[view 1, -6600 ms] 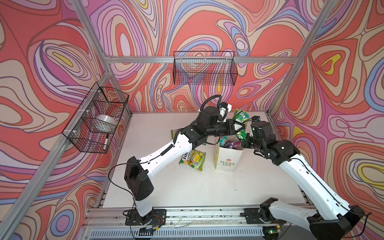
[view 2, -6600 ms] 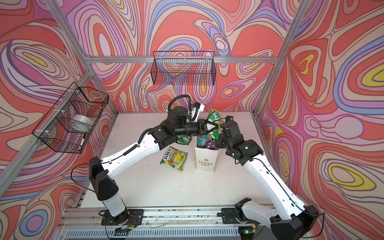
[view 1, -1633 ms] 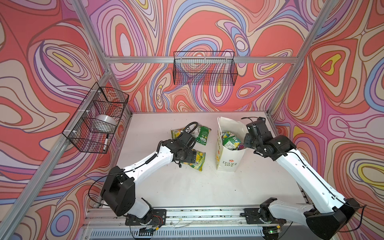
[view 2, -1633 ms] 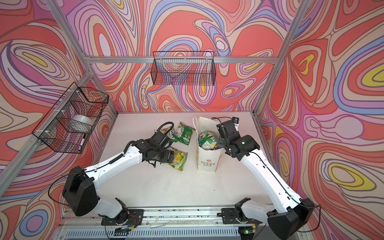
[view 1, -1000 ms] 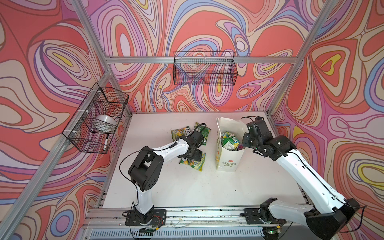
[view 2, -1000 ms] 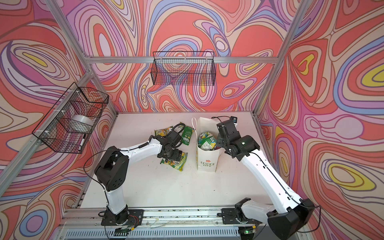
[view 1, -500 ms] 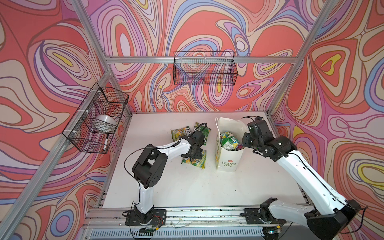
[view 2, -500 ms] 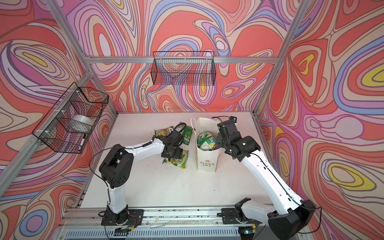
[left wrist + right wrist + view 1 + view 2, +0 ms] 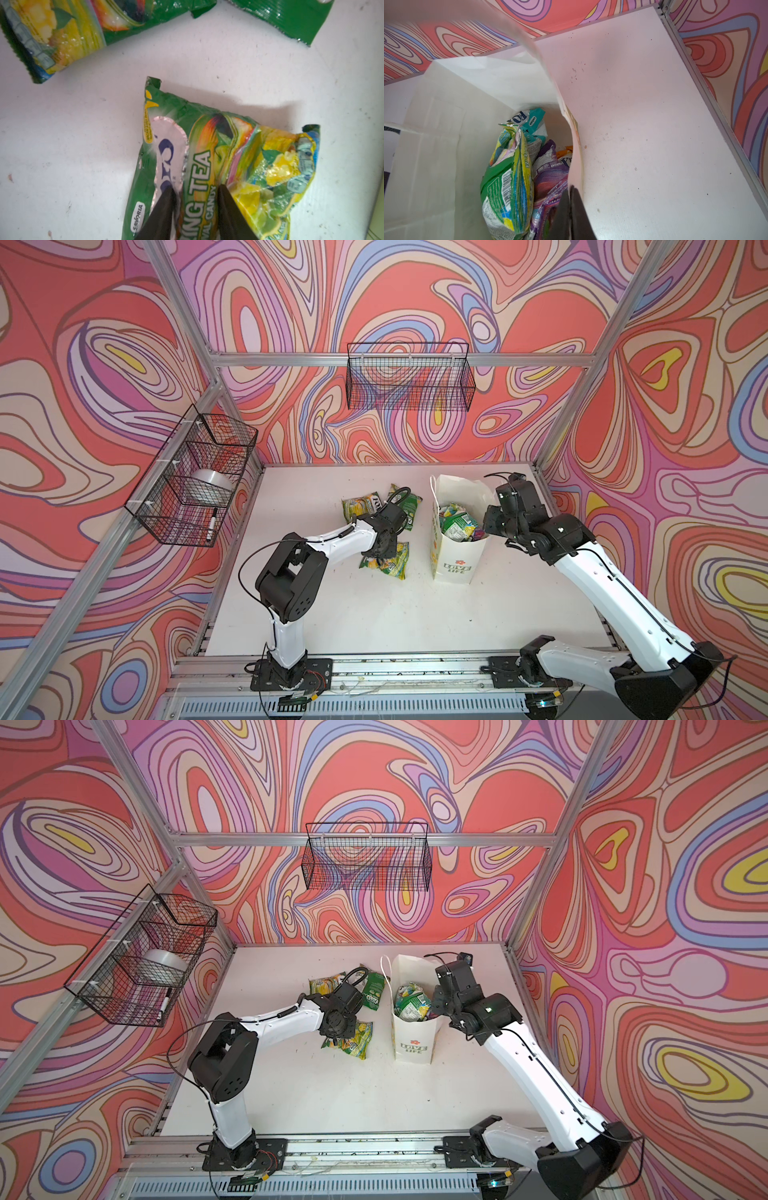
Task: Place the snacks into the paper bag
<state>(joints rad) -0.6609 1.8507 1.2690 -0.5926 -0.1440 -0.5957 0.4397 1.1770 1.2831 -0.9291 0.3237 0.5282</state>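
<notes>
The white paper bag (image 9: 453, 560) (image 9: 415, 1042) stands upright right of centre, with several snacks (image 9: 508, 187) inside: green, purple and teal. My right gripper (image 9: 488, 524) (image 9: 570, 197) is shut on the bag's right wall at the rim, one finger inside and one outside. A green-yellow snack packet (image 9: 392, 562) (image 9: 239, 155) lies on the table left of the bag. My left gripper (image 9: 338, 1029) (image 9: 195, 193) presses down on it, its jaws still partly open and closing over the middle. Two more packets (image 9: 359, 506) (image 9: 409, 506) lie behind it.
A black wire basket (image 9: 409, 381) hangs on the back wall. Another (image 9: 195, 485) hangs on the left wall, holding a tape roll and a marker. Aluminium posts frame the white table (image 9: 374, 614), and a rail runs along its front edge.
The left gripper's jaws have come down from over the bag onto the green-yellow packet. The right arm still holds the bag's wall in the same place.
</notes>
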